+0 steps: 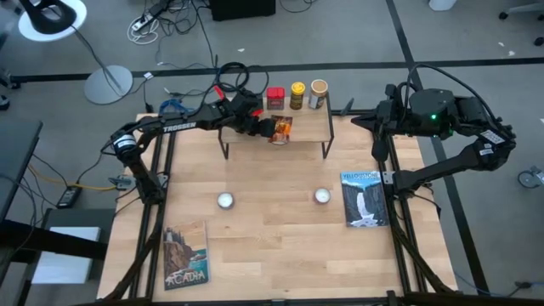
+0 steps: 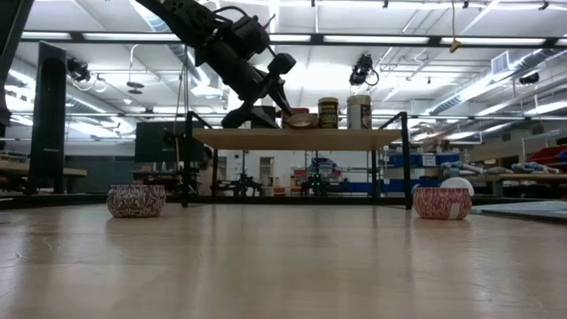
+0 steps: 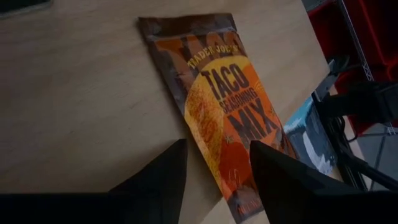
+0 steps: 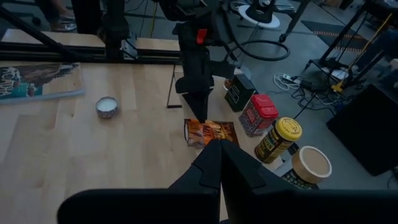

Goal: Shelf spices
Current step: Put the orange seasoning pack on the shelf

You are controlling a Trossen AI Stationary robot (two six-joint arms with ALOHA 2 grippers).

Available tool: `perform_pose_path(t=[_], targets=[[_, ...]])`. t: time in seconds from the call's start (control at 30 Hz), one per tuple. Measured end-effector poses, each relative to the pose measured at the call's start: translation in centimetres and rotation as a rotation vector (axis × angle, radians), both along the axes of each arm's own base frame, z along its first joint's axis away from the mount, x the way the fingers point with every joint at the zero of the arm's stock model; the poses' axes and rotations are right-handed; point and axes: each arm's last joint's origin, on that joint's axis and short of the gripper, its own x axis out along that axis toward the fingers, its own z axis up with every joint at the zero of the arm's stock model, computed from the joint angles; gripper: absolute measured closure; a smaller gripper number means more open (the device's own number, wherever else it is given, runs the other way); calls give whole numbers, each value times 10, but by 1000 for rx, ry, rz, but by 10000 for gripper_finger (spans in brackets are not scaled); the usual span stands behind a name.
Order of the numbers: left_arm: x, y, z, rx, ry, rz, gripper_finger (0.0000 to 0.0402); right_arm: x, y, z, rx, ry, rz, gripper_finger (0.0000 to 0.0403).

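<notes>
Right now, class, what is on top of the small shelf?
On the shelf: a red tin, a yellow jar, a tan jar, a dark tin and an orange packet. The left gripper covers part of the plank.

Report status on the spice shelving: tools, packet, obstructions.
Left tool open over the orange packet, flat on the shelf. Right tool shut, parked right. Nothing obstructing.

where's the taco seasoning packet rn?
High view: the orange packet lies flat on the shelf, at its front edge, just in front of the red tin, with the left gripper at it.
</notes>
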Motion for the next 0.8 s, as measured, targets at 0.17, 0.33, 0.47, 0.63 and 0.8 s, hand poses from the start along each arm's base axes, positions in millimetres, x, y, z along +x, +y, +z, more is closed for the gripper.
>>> perform_pose_path(t=[0.17, 0.33, 0.47, 0.63, 0.8], targets=[[0, -3, -1, -28, 7, -21, 223, 0, 0, 0, 0, 0, -1, 398], [2, -7, -1, -43, -1, -38, 223, 0, 0, 0, 0, 1, 0, 397], [2, -7, 0, -48, -5, -42, 224, 0, 0, 0, -6, 3, 2, 400], [2, -7, 0, -46, -9, -41, 235, 0, 0, 0, -6, 3, 2, 397], [2, -7, -1, -34, -4, -35, 265, 0, 0, 0, -7, 3, 2, 397]])
